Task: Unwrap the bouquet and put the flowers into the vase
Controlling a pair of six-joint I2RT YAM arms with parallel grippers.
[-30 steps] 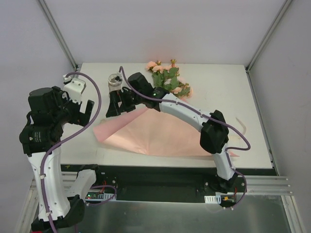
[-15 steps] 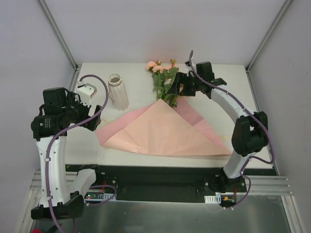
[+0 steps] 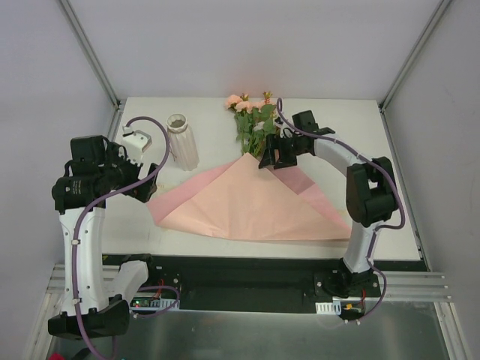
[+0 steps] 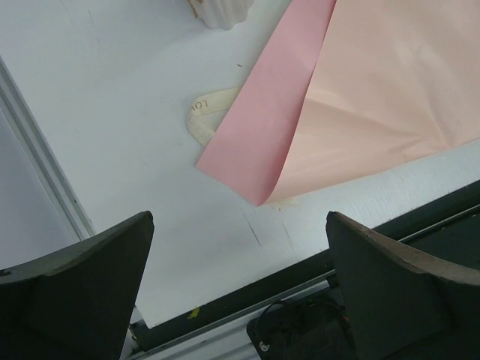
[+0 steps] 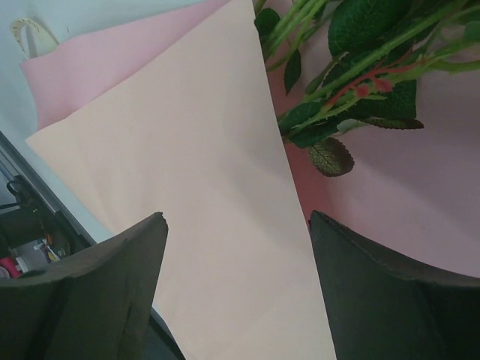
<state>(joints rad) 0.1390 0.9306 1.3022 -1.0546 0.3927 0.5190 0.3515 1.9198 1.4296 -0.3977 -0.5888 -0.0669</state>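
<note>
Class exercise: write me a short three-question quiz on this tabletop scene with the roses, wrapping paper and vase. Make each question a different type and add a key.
1. True or false: the small white ribbed vase holds none of the peach-pink artificial roses.
2. The right end effector, open, hovers over: A the vase; B the pale pink wrapping paper sheet's far edge, beside the green stems; C the table's near edge.
3. What runs partly under the paper's left corner?
Key: 1 true; 2 B; 3 the cream ribbon.
</note>
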